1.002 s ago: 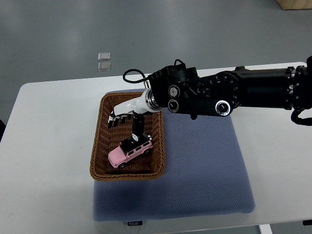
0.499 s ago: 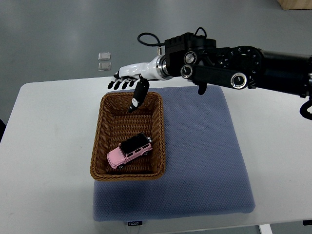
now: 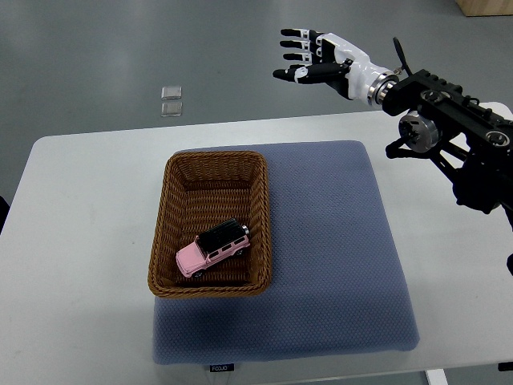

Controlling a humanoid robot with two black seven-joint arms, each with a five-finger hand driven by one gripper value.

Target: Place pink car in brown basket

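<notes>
The pink car (image 3: 212, 249), with a black roof, lies inside the brown wicker basket (image 3: 172, 204), near its front end. My right hand (image 3: 309, 56) hangs high beyond the table's far edge, well up and to the right of the basket. Its white fingers with black tips are spread and hold nothing. The black right arm (image 3: 449, 120) comes in from the right edge. No left arm shows.
The basket stands on the left part of a blue-grey mat (image 3: 337, 257) on a white table (image 3: 72, 241). Two small clear squares (image 3: 171, 100) lie on the grey floor behind the table.
My right hand has risen out of the basket and swung back to the upper right, empty. The pink car stays where it lay in the basket.
</notes>
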